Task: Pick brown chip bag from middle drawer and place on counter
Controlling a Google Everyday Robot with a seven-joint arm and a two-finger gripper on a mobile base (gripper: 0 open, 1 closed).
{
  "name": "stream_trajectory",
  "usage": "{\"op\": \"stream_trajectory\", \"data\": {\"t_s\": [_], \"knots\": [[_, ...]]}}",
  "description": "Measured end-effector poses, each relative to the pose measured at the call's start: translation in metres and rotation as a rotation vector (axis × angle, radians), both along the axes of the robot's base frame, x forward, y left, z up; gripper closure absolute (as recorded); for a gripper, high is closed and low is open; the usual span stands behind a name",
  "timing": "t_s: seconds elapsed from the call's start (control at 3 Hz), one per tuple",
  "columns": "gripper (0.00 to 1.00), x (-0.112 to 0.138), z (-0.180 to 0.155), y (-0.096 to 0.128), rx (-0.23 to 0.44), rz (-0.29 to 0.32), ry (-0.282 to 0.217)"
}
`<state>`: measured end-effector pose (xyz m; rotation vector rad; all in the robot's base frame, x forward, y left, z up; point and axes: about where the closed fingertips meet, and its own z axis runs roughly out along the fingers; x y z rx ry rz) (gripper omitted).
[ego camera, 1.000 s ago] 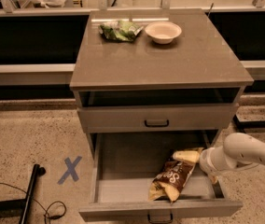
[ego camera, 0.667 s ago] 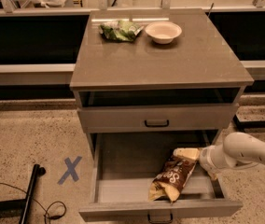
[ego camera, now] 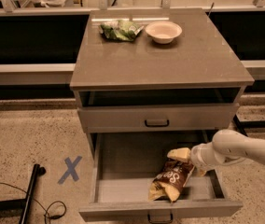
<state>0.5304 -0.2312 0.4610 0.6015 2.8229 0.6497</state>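
Little has moved: the gripper (ego camera: 194, 158) still sits low in the open drawer (ego camera: 123, 167), against the pale top end of the bag (ego camera: 172, 180), which lies at the drawer's front right; whether it grips, I cannot tell.

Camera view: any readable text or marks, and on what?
"Se": white letters on the brown chip bag in the middle drawer; rest unreadable.
"X": blue mark on the floor.
Green bag on the counter: print blurred, unreadable.
The tool is at the brown chip bag's top end.
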Motion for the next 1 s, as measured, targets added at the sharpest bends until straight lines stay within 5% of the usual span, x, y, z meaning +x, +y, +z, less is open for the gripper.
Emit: {"op": "stream_trajectory", "data": {"t_s": [1.0], "knots": [[0.88, 0.0194, -0.0182, 0.021, 0.063, -0.013, -0.006]]}}
